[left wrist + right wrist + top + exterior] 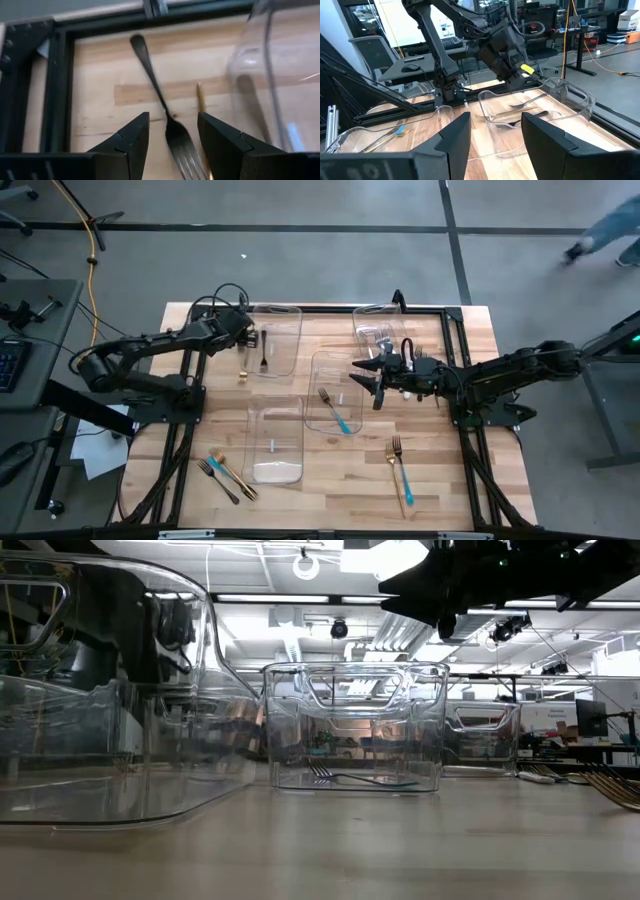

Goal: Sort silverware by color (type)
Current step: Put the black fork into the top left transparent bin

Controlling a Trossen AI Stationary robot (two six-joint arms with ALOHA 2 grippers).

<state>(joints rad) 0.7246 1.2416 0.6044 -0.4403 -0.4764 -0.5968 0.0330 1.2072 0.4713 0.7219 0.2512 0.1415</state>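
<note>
Overhead: the left gripper (pixel 243 332) hangs at the table's (pixel 470 470) far left, just left of the far-left bin (pixel 290 340). Its wrist camera shows the fingers (pixel 131 142) apart, with a dark fork (pixel 175 137) lying on the wood between them and a gold utensil (pixel 201 102) just beside it; nothing is clamped. The right gripper (pixel 368 375) hovers at centre right, at the right edge of the centre bin (pixel 325 380), its fingers (pixel 454 135) apart and empty. A teal-handled fork (pixel 336 410) lies in the centre bin. Silver forks (pixel 380 338) rest in the far-right bin (pixel 368 315). The near bin (pixel 275 415) is empty. Near left on the table lie a black fork (pixel 218 480), a gold fork (pixel 235 477) and a teal utensil (pixel 216 456). Near right lie a gold fork (pixel 397 465) and a teal piece (pixel 405 480).
</note>
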